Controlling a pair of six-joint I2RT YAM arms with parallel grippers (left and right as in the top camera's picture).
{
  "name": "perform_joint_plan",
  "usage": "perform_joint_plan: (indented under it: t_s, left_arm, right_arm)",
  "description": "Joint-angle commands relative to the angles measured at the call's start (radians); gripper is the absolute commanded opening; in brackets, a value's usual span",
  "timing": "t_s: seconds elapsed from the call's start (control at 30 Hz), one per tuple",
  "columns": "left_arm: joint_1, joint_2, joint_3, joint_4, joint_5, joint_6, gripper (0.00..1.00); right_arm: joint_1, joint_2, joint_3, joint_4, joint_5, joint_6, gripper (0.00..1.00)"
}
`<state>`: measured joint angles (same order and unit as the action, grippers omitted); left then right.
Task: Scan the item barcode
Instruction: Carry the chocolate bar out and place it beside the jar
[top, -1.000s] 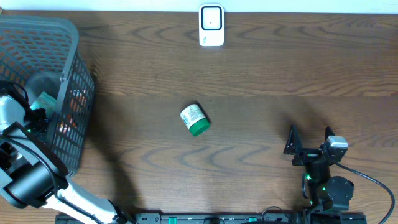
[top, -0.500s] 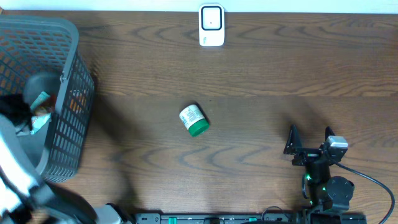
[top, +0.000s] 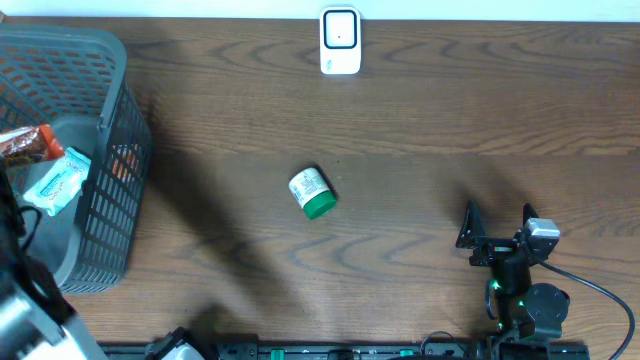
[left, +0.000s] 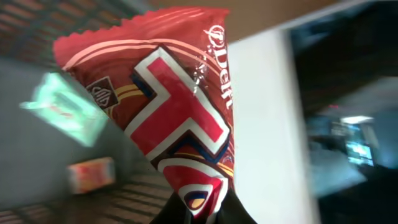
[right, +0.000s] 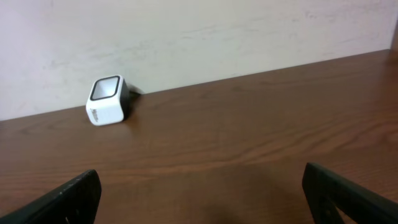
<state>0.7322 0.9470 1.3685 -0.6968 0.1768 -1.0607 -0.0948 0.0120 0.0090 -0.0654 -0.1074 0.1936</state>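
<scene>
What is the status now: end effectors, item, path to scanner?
Left end effector shut on red snack packet, over basket. Right end effector open, empty. Green-capped bottle mid-table, beside path to scanner.

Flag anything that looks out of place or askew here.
One thing: the green-capped bottle lies tipped on its side mid-table, alone, away from the basket and the scanner. Nothing looks spilled or damaged.
</scene>
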Motion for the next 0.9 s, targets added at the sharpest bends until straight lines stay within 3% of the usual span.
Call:
perform_joint_plan:
  t_s: [0.0,0.1,0.27,0.5,0.7,0.87]
  left_arm:
    - [-0.072,-0.037,0.013,0.022,0.177,-0.034,0.07]
    - [-0.194,-0.027,0.007,0.002,0.265,-0.033,0.07]
    - [-0.478,0.045,-0.011,-0.008,0.256,0.018,0.07]
    - [-0.99,0.344,-0.011,0.025,0.008,0.039,0.08]
    - [-1.223,0.655,-0.011,0.166,0.005,0.039,0.07]
    - [-1.34,0.888,-0.011,0.308,0.006,0.032,0.07]
  right_arm:
    - [0.007,-0.005,-0.003,-0.002,0.005,-0.011,0.99]
    - [0.007,-0.005,-0.003,-0.002,0.005,-0.011,0.99]
    - [0.007,-0.005,-0.003,-0.002,0.005,-0.011,0.99]
    - [0.007,-0.005,-0.003,-0.002,0.005,-0.011,0.99]
    - [0.007,-0.005,-0.003,-0.002,0.005,-0.011,0.99]
    - [0.007,-0.005,-0.003,-0.002,0.005,-0.011,0.99]
